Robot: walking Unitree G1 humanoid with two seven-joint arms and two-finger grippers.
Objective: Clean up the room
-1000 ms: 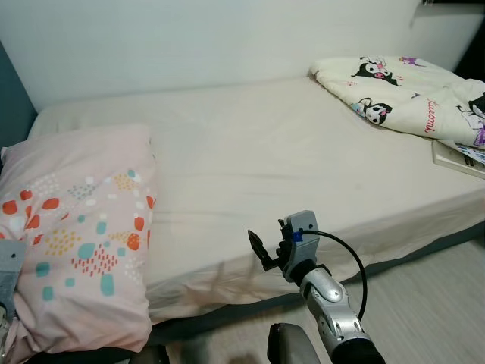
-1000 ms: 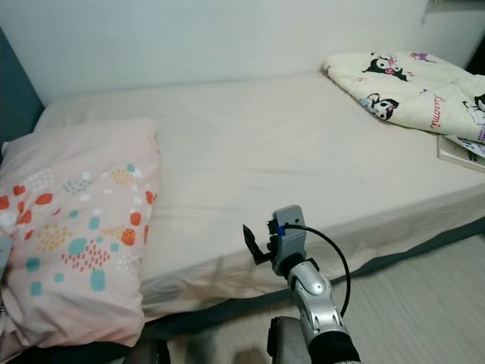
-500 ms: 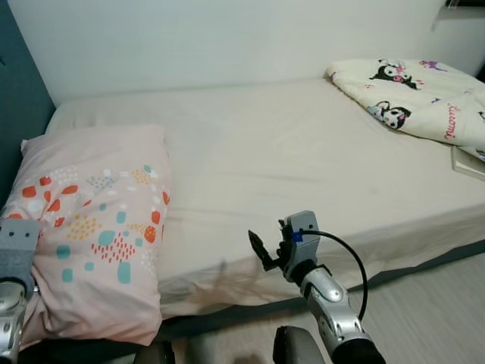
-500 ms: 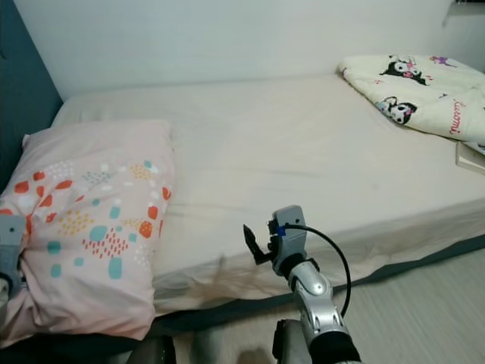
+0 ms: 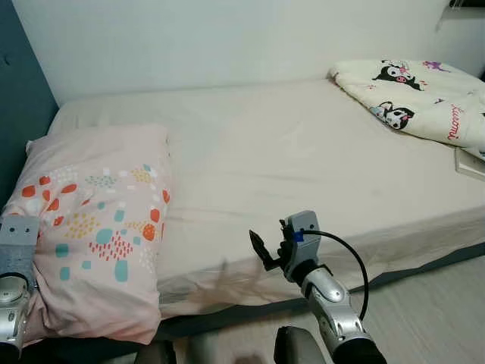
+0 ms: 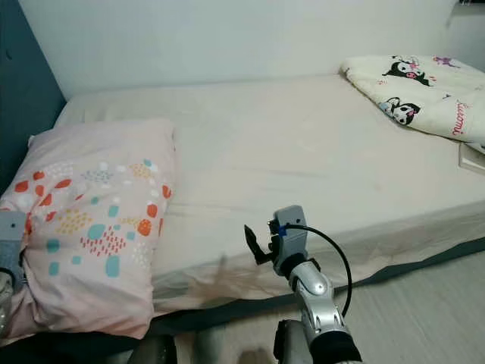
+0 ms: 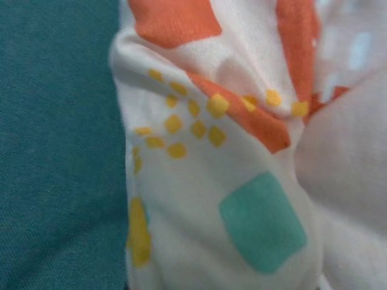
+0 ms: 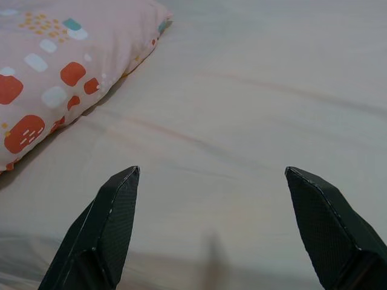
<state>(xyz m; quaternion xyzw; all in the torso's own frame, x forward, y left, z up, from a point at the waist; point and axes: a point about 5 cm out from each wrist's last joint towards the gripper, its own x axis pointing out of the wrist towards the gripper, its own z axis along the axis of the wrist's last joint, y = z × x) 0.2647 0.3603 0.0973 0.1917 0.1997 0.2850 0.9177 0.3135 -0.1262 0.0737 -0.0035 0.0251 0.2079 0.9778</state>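
A pink pillow (image 5: 98, 220) with orange, teal and yellow spots lies at the left end of the bed, its near end hanging over the mattress edge. My left gripper's grey wrist (image 5: 15, 246) is pressed against the pillow's near left corner, and the left wrist view shows bunched pillow fabric (image 7: 242, 181) up close beside a teal surface (image 7: 54, 151). My right gripper (image 5: 267, 254) hovers open just in front of the bed's near edge, over the bare sheet (image 8: 254, 90), holding nothing.
The cream mattress (image 5: 288, 152) runs along a white wall. A folded blanket with cartoon prints (image 5: 424, 98) lies at the far right, with a flat book or box (image 5: 471, 163) beside it. A teal headboard (image 5: 19, 98) stands on the left, and pale wood floor (image 5: 432, 303) lies at the lower right.
The camera has swung left, so the whole scene has slid right. My left wrist has come further into view beside the pillow. The right gripper holds its place.
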